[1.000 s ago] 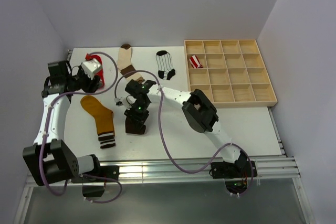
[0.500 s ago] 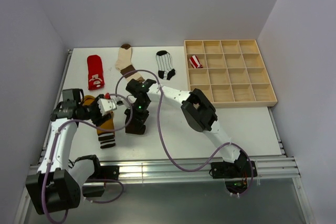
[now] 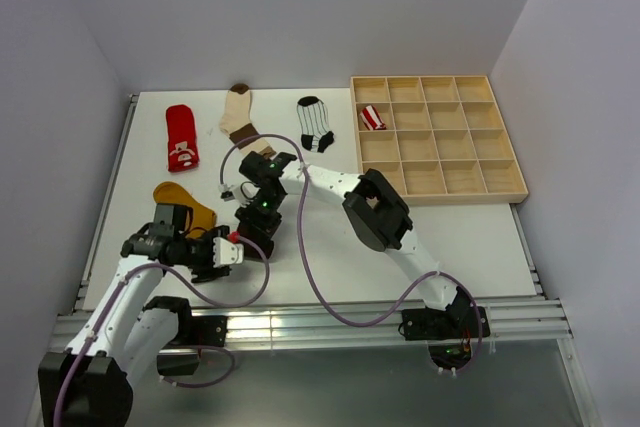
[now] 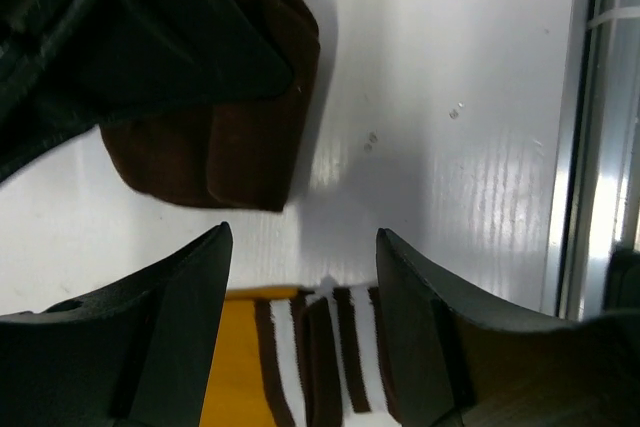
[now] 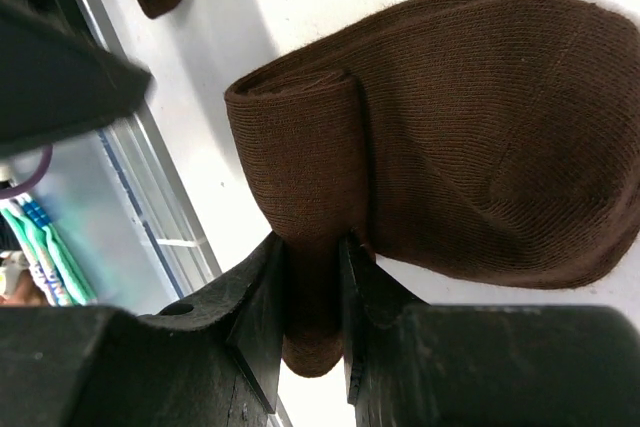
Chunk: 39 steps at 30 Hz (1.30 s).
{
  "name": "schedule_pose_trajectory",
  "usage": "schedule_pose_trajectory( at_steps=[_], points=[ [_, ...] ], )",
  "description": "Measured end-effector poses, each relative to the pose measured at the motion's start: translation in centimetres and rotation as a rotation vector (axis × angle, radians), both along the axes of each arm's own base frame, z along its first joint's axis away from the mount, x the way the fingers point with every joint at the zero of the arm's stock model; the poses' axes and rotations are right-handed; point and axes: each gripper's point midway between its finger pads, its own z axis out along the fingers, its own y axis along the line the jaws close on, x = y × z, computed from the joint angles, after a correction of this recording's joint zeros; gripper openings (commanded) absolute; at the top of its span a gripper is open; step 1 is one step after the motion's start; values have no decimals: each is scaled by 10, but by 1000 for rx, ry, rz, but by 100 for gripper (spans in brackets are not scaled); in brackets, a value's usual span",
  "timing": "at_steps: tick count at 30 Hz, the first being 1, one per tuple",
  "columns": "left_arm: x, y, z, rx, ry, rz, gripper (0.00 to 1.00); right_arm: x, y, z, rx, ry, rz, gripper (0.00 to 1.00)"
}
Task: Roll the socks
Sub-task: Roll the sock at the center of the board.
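Right gripper [image 5: 310, 277] clamps the rolled end of the dark brown knitted sock [image 5: 470, 117], lower centre; rolling onward evenly seems best. Left gripper [image 4: 300, 252], jaws apart, hovers over the mustard striped-cuff sock [image 4: 310, 367].

Dark brown sock [image 5: 470, 137] in right gripper [image 5: 313, 282]

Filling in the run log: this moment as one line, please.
step: rolling dark brown sock | right gripper: shut on rolled end | left gripper: open above striped cuff of mustard sock
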Motion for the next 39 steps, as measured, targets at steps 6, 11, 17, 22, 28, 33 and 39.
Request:
schedule_pose_trajectory(
  at_steps=[6,11,17,22,28,33,39],
  points=[
    [9,-20,1,-28,-14,-46,64,-1,3,0,12,17,-9,5],
    [10,-35,-1,-51,-20,-75,63,-2,5,0,19,26,-13,5],
    [4,-47,-11,-60,-5,-100,62,-1,4,-1,26,36,-20,5],
    [2,-53,-17,-54,-1,-99,61,-1,3,-3,33,57,-28,5],
    [10,-56,-22,-45,-8,-59,57,4,0,-4,34,59,-40,5],
    [17,-55,-22,-45,-35,-12,56,7,-2,-4,33,58,-47,5],
    [25,-52,-20,-38,-60,22,56,7,-2,-4,33,58,-46,5]
  ],
)
